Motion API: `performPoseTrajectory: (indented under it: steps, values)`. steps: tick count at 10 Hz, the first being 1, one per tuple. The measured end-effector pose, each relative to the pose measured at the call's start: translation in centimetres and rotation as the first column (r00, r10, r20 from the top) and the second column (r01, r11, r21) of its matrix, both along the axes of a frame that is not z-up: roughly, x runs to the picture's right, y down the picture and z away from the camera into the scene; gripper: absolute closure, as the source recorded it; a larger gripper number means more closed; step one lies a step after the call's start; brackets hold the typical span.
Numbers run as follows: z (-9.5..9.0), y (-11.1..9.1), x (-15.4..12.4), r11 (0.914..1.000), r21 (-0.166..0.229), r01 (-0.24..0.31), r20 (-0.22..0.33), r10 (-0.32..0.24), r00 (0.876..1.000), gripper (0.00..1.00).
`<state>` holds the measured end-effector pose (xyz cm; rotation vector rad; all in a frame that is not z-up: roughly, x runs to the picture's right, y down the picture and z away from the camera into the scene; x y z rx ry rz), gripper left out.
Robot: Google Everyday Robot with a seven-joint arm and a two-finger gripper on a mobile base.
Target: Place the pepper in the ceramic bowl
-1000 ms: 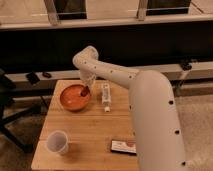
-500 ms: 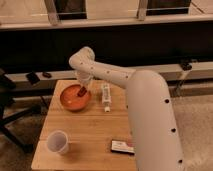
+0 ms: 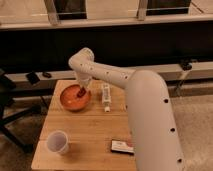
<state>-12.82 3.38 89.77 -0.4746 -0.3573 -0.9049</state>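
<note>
The ceramic bowl [image 3: 66,102], round, orange and glossy inside, stands on the back left of the wooden table [image 3: 90,127]. My gripper [image 3: 82,89] hangs at the end of the white arm, just above the bowl's right half. A small dark red pepper [image 3: 80,93] shows at its tip, over the bowl's inside, and the gripper is shut on it. Whether the pepper touches the bowl I cannot tell.
A white tube with green marks [image 3: 105,96] lies right of the bowl. A white cup [image 3: 57,142] stands at the front left, a flat dark packet [image 3: 121,146] at the front right. A dark chair [image 3: 7,102] stands left of the table, a low ledge behind it.
The gripper has hardly moved with the pepper, and is still over the bowl's inside.
</note>
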Motion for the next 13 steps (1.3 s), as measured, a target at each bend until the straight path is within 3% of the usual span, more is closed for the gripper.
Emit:
performPoseTrajectory:
  steps: [1,5,7,9,13]
  values:
    - [0.1,0.0,0.0,1.0000,0.001,0.001,0.002,-0.001,1.000,0.95]
    - [0.2,0.5,-0.5,1.0000,-0.004,0.005,0.011,-0.005,1.000,0.57]
    - [0.3,0.7,-0.7,1.0000,-0.005,0.006,0.015,-0.006,1.000,0.45]
    - [0.5,0.8,-0.8,1.0000,-0.006,0.006,0.018,-0.006,1.000,0.24]
    - [0.8,1.1,-1.2,0.9999,-0.008,0.007,0.022,-0.007,1.000,0.20]
